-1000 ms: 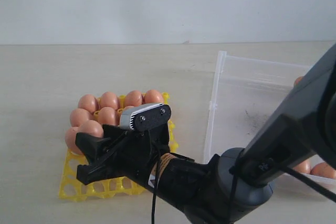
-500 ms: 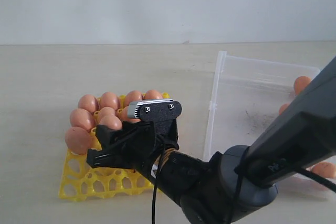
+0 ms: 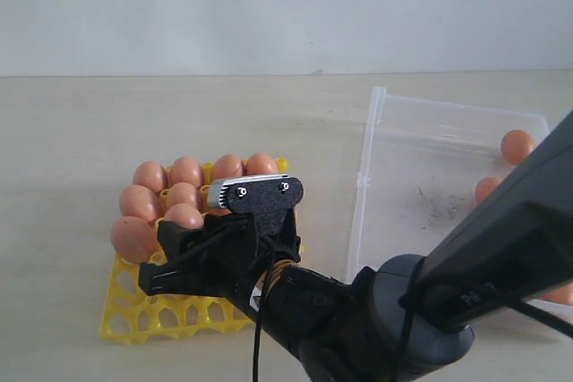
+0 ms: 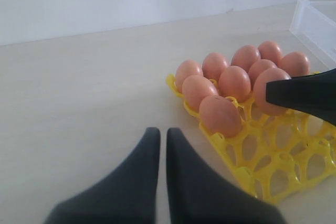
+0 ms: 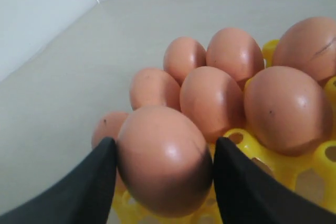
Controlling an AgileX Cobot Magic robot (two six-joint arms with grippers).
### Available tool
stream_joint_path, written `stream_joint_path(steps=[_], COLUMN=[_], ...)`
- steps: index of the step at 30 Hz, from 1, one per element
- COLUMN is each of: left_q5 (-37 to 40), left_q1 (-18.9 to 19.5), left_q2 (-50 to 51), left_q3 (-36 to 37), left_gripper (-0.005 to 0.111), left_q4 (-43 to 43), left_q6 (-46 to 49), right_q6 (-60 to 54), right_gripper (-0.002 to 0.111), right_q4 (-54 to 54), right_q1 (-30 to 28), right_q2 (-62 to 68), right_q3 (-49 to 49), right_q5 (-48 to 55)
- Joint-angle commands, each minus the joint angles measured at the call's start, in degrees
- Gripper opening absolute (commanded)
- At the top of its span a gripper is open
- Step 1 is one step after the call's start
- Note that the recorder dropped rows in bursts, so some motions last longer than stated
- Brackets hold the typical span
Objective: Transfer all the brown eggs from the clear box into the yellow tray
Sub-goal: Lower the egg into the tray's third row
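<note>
— Exterior view first: any writing to read?
— Only small white letters on the dark housing of the right arm [image 3: 466, 297], partly cut off. I cannot make them out.
— Where are the brown eggs [image 3: 185, 170]?
— Most sit in the far rows of the yellow tray [image 3: 134, 319], touching one another. Two more [image 3: 517, 146] lie by the far right wall of the clear box [image 3: 380, 123].
— And the grippers?
— In the right wrist view the right gripper [image 5: 164, 148] is clamped on one egg [image 5: 157, 166], a finger [image 5: 84, 187] pressed to each side, just above the tray's open cups and beside the seated eggs. The left gripper [image 4: 158, 145] has its fingers drawn together with only a thin slit between and nothing in it, above the bare table [image 4: 79, 103] near a tray corner.
— Room to move?
— The tray's near rows are open lattice. A strip of table separates the tray from the box's left rim. Left of the tray and behind it the table is wide and bare. The right arm covers the box's near edge.
</note>
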Motion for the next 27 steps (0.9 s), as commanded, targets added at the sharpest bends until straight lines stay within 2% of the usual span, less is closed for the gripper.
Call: stream_joint_path(steps=[1, 3, 8, 27], left_q5=[-0.19, -0.19, -0.19, -0.19], left_q1=[-0.26, -0.26, -0.26, -0.26], left_q2=[-0.15, -0.15, -0.15, -0.15], left_q3=[0.15, 0.15, 0.15, 0.15], left_gripper=[0.004, 0.004, 0.004, 0.004], left_q4=[0.09, 0.09, 0.09, 0.09], left_q6=[-0.45, -0.45, -0.45, -0.45], right_q6=[-2.02, -2.37, -2.91, -5.03], right_gripper=[0.000, 0.000, 0.000, 0.000], right_q4=[0.17, 0.17, 0.62, 3.14], right_q1=[0.15, 0.15, 0.15, 0.15], right_q2=[-0.78, -0.78, -0.78, -0.78], right_q3=[-2.72, -4.15, -4.40, -4.40], right_q5=[5.39, 8.35, 5.77, 10.03])
